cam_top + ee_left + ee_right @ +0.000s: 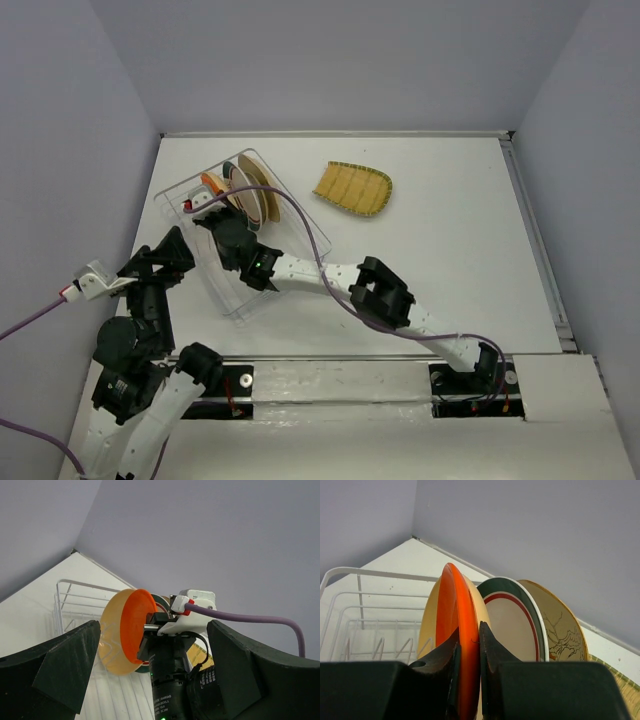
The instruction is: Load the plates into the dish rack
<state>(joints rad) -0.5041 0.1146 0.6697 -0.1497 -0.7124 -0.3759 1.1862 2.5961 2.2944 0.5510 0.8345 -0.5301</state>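
The see-through dish rack (232, 292) lies at the table's left. Several plates stand on edge in it: a tan one (430, 625), an orange-red one (454, 595), a white one with a teal rim (512, 620) and a cream one with a branch design (560, 635). My right gripper (469, 630) is shut on the orange-red plate's rim (212, 184), inside the rack. The yellow-green fan-shaped plate (352, 187) lies flat on the table, right of the rack. My left gripper (153, 630) hangs open and holds nothing beside the rack's left side (170, 255).
White walls close the table in at the back and on both sides. The right arm (380, 292) stretches across the table's front towards the rack, trailing a purple cable (310, 225). White wire dividers (360, 600) stand in the rack's unfilled part.
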